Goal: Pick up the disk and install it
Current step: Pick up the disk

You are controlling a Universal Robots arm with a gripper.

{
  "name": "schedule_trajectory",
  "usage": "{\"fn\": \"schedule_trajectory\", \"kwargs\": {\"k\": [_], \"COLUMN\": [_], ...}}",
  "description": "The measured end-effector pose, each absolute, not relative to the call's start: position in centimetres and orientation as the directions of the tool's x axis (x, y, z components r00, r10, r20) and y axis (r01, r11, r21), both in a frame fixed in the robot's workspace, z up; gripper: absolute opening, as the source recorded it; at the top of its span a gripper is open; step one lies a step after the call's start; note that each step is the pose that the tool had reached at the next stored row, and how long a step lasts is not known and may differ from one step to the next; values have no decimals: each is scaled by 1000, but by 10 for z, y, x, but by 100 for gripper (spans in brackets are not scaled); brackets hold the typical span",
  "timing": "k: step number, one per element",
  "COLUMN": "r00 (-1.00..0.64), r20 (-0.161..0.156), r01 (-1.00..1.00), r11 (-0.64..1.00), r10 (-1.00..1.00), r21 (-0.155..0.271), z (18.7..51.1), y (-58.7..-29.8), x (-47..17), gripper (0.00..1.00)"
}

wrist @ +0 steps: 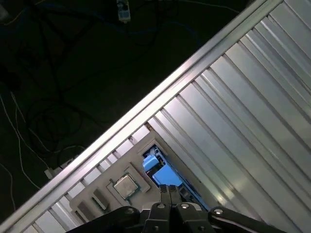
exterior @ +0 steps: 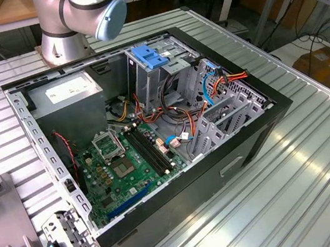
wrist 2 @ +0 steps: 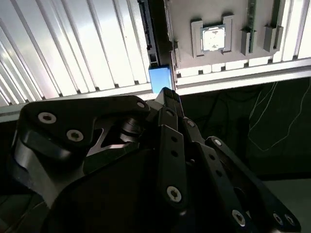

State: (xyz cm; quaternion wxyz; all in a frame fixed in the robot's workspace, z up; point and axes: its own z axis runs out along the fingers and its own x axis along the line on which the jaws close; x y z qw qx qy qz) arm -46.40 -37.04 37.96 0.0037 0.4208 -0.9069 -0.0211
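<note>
gripper (wrist: pixel 170 188): we see its fingers pressed together, nothing clamped that we can make out | tips just over blue end of the disk (wrist: pixel 163 172), contact unclear | disk edge-on in grey tray (wrist 2: pixel 233 14), beside a chip (wrist 2: pixel 213 39) | exterior view: arm base (exterior: pixel 63 42) at 11 o'clock of open computer case (exterior: pixel 186 215)

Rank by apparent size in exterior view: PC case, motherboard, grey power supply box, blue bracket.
1. PC case
2. motherboard
3. grey power supply box, looks slightly smaller but sits farther back, so 2 and 3 are unsure
4. blue bracket
</note>
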Motion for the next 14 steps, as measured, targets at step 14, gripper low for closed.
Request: {"fn": "schedule_trajectory", "kwargs": {"k": [14], "r00": [-295], "r20": [-10], "r01": [-955], "r11": [294], "r10": [-955], "r21": [41], "z": [367], "y": [-370], "x": [-464], "gripper": [48]}}
